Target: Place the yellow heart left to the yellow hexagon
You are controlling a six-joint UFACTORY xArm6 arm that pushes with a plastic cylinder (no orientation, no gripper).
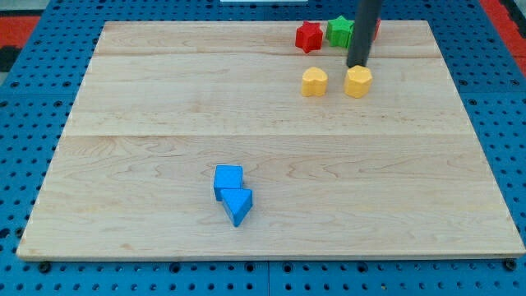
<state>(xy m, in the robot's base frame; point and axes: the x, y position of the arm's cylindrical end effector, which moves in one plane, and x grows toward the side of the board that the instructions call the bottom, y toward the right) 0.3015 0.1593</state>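
Observation:
The yellow heart (pixel 313 82) lies near the view's top, right of centre. The yellow hexagon (pixel 357 82) lies just to its right, with a small gap between them. My tip (pixel 357 65) stands right behind the hexagon's top edge, touching or nearly touching it. The dark rod rises from there out of the view's top.
A red star block (pixel 309 36) and a green star block (pixel 339 31) sit at the top edge, behind the yellow pair; a red block is mostly hidden behind the rod. A blue cube (pixel 228 180) and a blue triangle (pixel 238 205) touch each other at the lower centre-left of the wooden board (pixel 123 164).

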